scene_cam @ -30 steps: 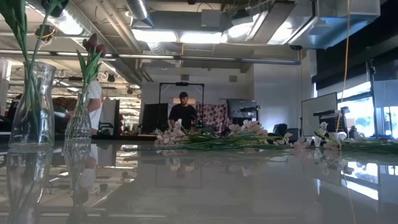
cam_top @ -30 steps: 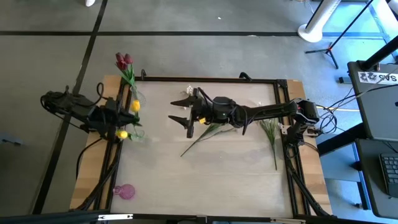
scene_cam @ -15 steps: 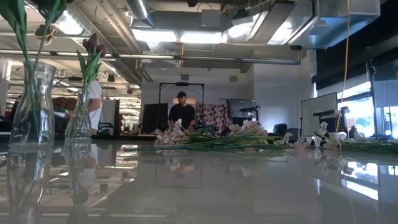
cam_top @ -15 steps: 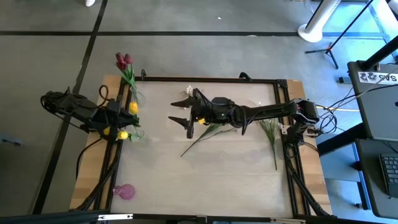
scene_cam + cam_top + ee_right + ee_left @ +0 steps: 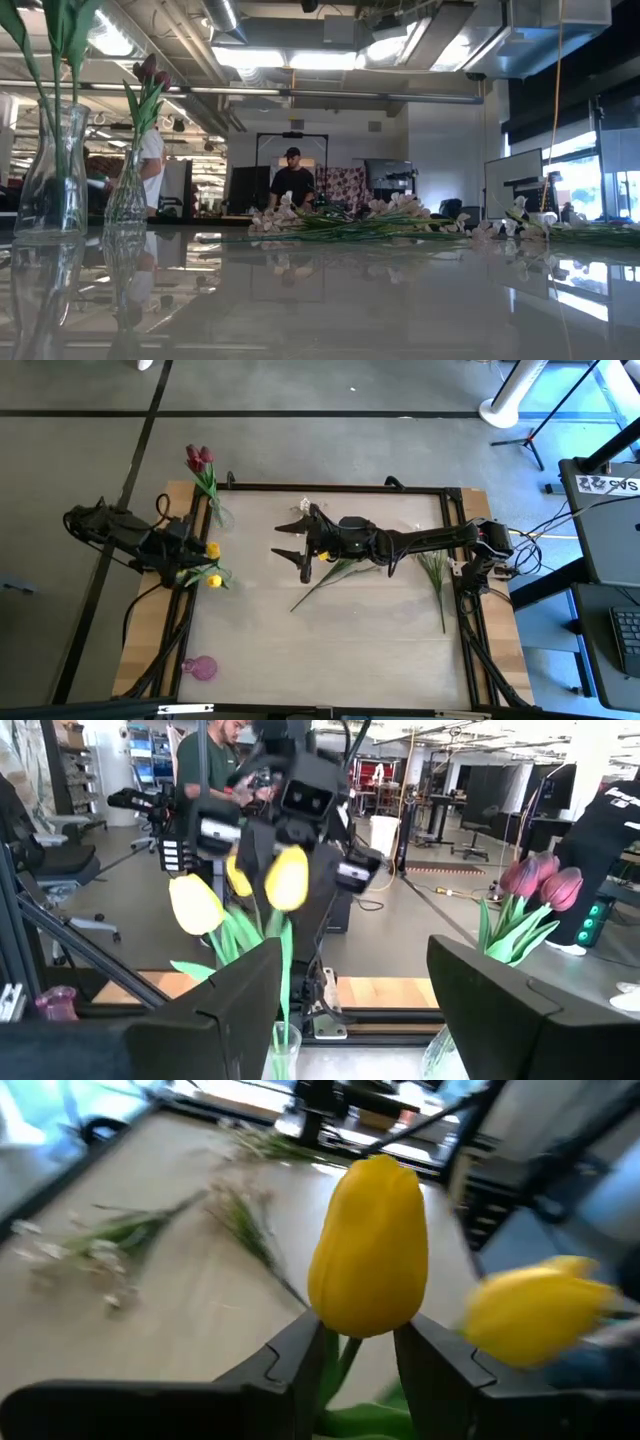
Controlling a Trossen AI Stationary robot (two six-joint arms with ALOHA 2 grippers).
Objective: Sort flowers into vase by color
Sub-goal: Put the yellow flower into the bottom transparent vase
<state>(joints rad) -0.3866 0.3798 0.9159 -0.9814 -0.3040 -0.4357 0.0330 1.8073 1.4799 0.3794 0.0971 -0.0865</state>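
Left gripper (image 5: 355, 1360) sits at the counter's (image 5: 330, 640) left edge, fingers parted around a yellow tulip's (image 5: 368, 1250) stem without pinching it; a second yellow tulip (image 5: 214, 581) is just beside. Dark red tulips (image 5: 198, 457) stand in a nearby glass vase (image 5: 127, 205). Right gripper (image 5: 292, 543) hovers mid-counter, spread wide and empty, above loose green stems (image 5: 325, 582).
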